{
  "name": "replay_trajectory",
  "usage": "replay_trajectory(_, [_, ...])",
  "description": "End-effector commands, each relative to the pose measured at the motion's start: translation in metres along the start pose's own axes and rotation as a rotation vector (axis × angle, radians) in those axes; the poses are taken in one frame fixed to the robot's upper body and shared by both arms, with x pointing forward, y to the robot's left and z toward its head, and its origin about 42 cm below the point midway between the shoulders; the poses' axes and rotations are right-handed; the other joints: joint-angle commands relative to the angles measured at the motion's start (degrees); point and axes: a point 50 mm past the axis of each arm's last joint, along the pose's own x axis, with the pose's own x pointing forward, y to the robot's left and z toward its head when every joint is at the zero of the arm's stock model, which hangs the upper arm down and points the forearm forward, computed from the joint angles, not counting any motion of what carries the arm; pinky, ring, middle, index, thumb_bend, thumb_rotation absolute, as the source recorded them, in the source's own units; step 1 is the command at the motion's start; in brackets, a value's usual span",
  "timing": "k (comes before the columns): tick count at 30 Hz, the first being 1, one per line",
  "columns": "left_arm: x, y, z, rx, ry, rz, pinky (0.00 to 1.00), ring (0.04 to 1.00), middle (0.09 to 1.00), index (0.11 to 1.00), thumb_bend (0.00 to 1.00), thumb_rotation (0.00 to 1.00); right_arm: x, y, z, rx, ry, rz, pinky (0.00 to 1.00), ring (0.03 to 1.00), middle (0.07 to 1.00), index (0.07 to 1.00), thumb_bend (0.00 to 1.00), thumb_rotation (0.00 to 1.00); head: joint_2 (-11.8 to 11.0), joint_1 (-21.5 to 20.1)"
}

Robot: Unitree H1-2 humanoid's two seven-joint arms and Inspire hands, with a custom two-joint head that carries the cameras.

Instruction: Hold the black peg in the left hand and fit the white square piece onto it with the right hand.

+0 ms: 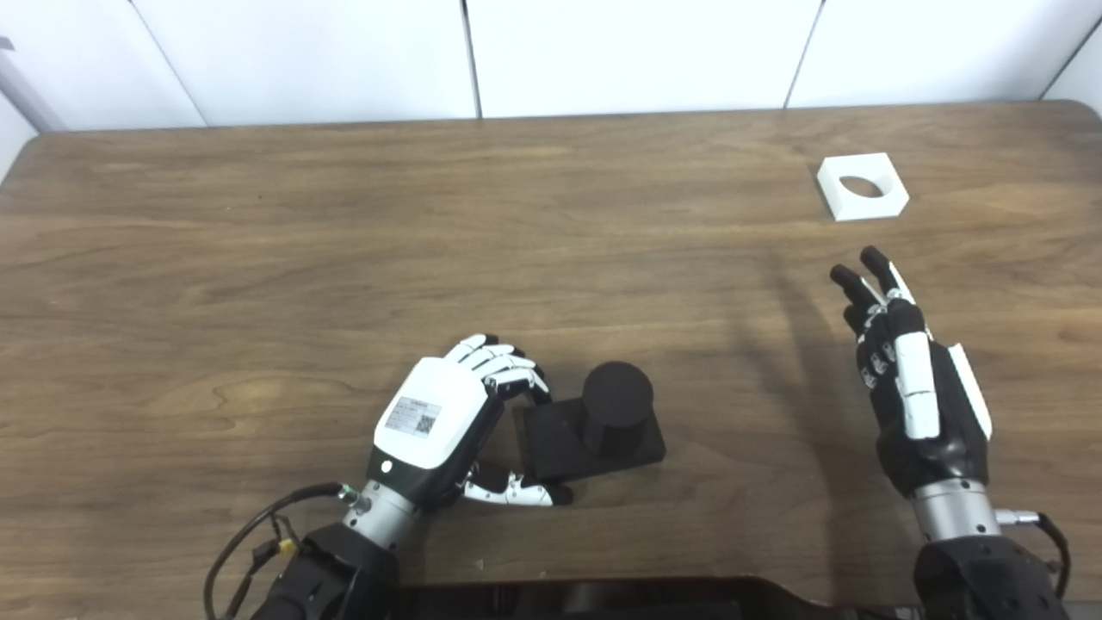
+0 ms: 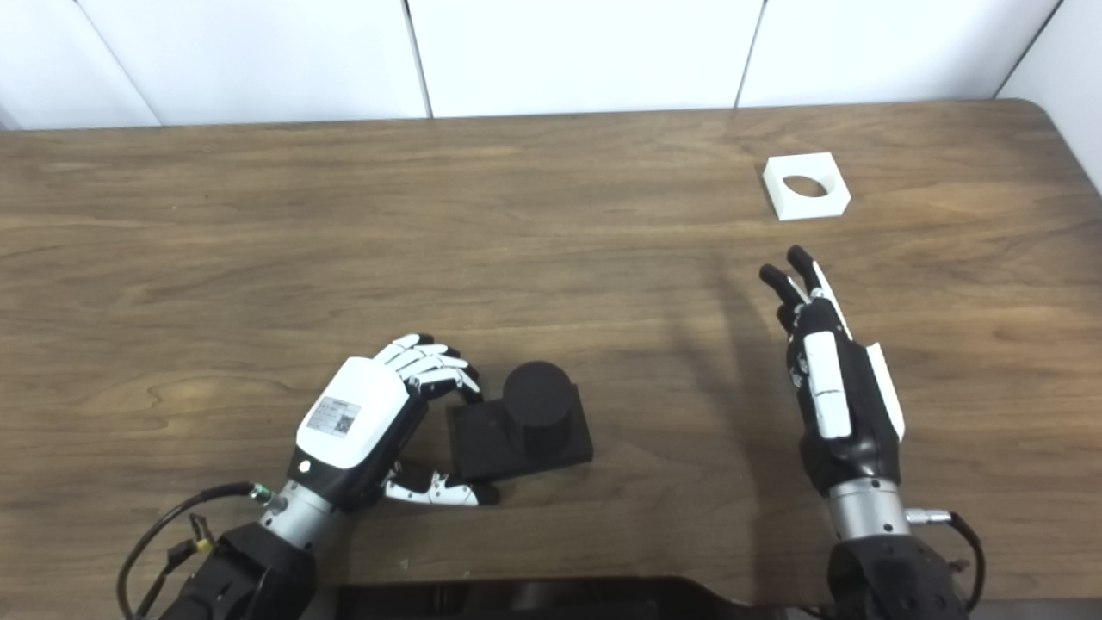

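Peg [image 1: 616, 405], black, upright on square base, near table [image 1: 258, 258] front edge; left hand [image 1: 443, 422] curled around base's left side, touching. Right-eye view: white square piece [image 2: 807, 185] lies far right; right hand [image 2: 831, 379] spread, empty, well short.

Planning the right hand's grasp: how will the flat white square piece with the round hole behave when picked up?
The white square piece looks rigid, with crisp edges, so it should not flex. Lying flat on the wooden table, with square sides, it will probably slide rather than roll when pushed. Its low profile may make the sides hard to pinch for the open right hand.
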Motion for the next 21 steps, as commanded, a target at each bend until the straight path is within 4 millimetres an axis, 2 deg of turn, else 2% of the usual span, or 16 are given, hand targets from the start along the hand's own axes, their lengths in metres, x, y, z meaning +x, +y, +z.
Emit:
replay_trajectory(1, [-0.0065,-0.0069,-0.0148,0.092,0.037,-0.064,0.91,0.814,0.735,0.483,0.52,0.06,0.0062,0.009,0.0121,0.031,-0.076,-0.004,1.0,0.969,0.894,0.951,0.61,0.92,0.1,0.0])
replay_trajectory(6, [-0.0066,-0.0095,-0.015,0.083,0.046,-0.042,0.9,0.802,0.722,0.483,0.53,0.06,0.0055,0.0087,0.0106,0.02,-0.077,-0.003,1.0,0.968,0.903,0.951,0.61,0.92,-0.7,-0.9])
replay_trajectory(8, [-0.0065,-0.0099,-0.0158,0.078,0.048,-0.042,0.9,0.801,0.72,0.483,0.53,0.06,0.0055,0.0092,0.0098,0.022,-0.079,-0.004,1.0,0.969,0.902,0.949,0.6,0.92,-0.7,-2.5])
replay_trajectory(16, [-0.0065,-0.0026,-0.02,0.042,0.048,-0.081,0.88,0.81,0.737,0.484,0.52,0.05,0.0063,0.012,0.0077,0.032,-0.072,-0.002,1.0,0.982,0.888,0.947,0.6,0.91,-1.0,-5.3])
replay_trajectory(21, [-0.0065,-0.0027,-0.021,0.03,0.051,-0.089,0.86,0.81,0.736,0.484,0.52,0.05,0.0061,0.0122,0.0086,0.035,-0.06,0.007,1.0,0.995,0.899,0.946,0.61,0.88,-2.0,-6.4])
